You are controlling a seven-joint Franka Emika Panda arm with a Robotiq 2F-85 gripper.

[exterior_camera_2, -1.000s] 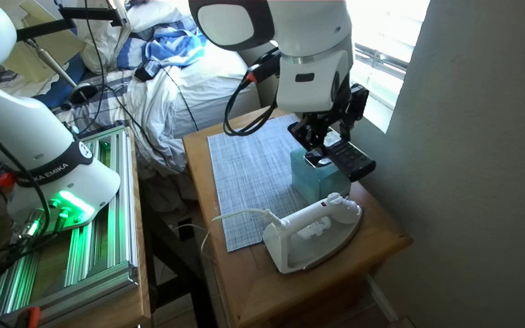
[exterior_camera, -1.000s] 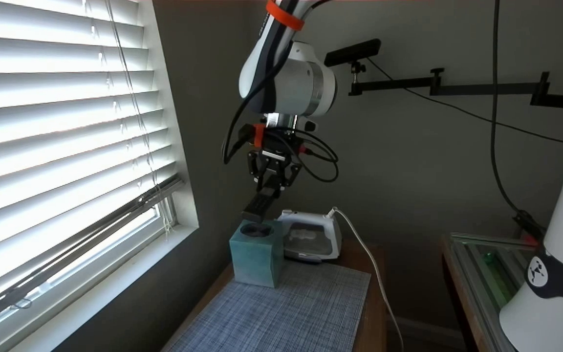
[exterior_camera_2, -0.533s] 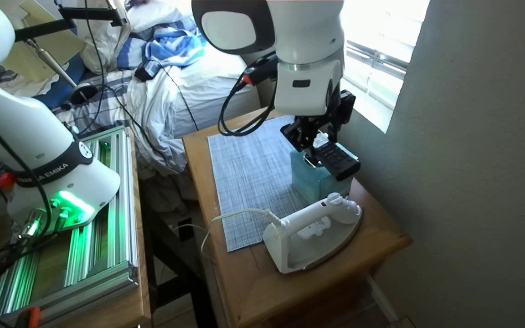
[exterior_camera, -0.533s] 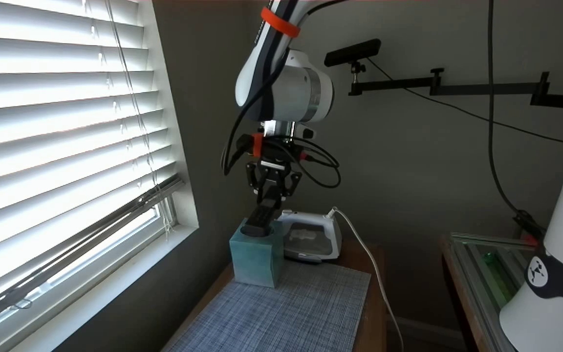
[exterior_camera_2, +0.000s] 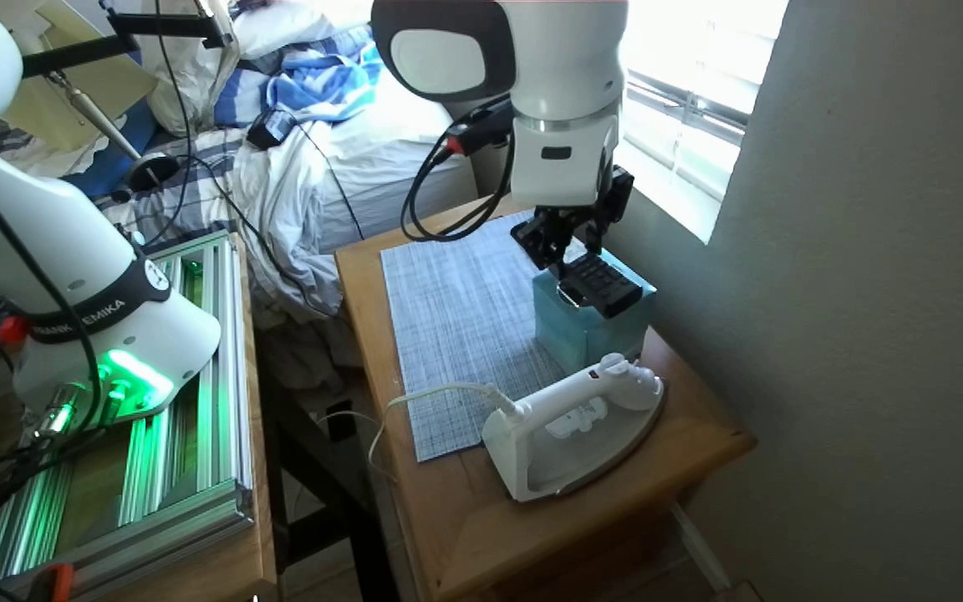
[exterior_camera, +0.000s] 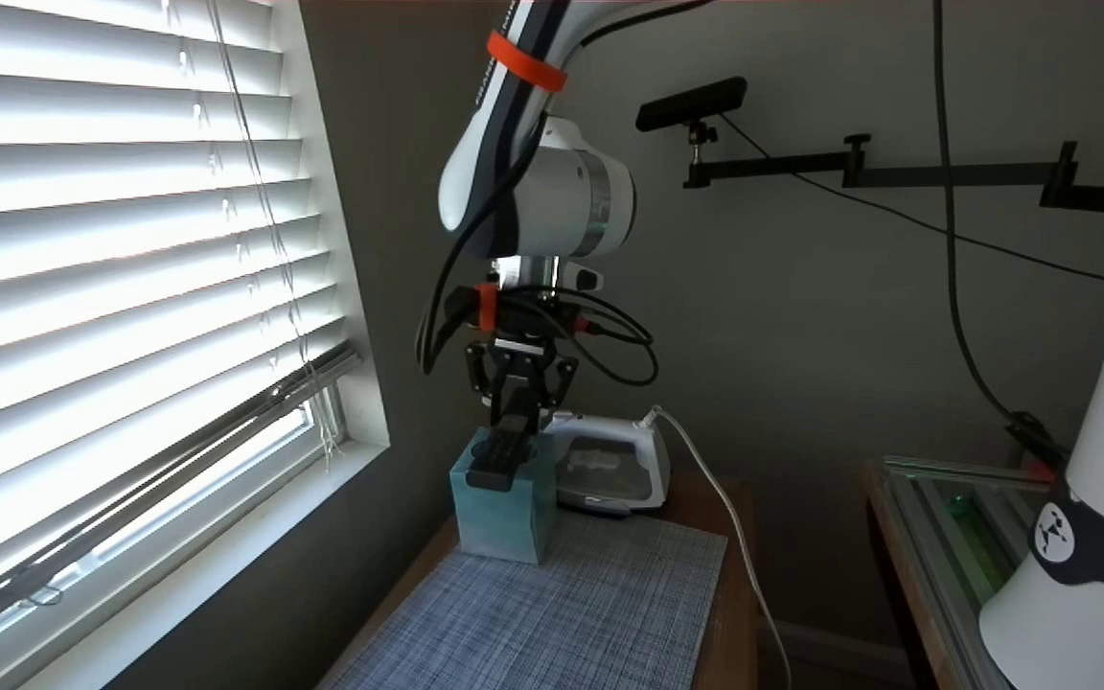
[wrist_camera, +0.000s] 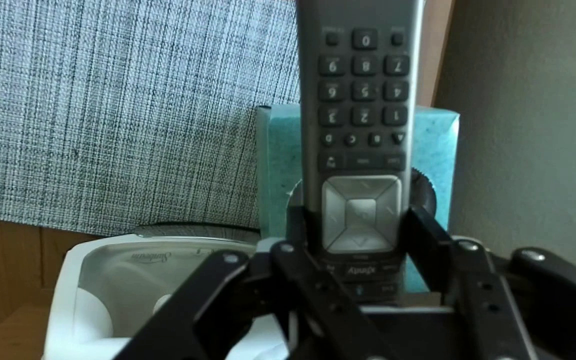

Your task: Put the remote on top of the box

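The black remote [exterior_camera: 502, 458] is held over the pale teal box [exterior_camera: 502, 522], which stands upright with a round dark opening on top. The remote also shows in an exterior view [exterior_camera_2: 603, 285] and in the wrist view [wrist_camera: 363, 100], keypad facing the camera. My gripper [wrist_camera: 355, 217] is shut on the remote near its square silver pad, one finger on each long side. In the wrist view the remote covers the middle of the box [wrist_camera: 435, 142]. In an exterior view the remote slants down and its free end overlaps the box's front top edge. I cannot tell whether it touches the box.
A white and grey iron [exterior_camera_2: 573, 435] stands close beside the box, with its white cord trailing off the table. A grey woven mat [exterior_camera: 562, 613] lies on the wooden table [exterior_camera_2: 481, 535]. The window [exterior_camera: 130, 287] and walls are close to the box.
My gripper has come down with the remote. The remote has moved from above the box's far side to over its top, towards the front edge. The box and iron have not moved.
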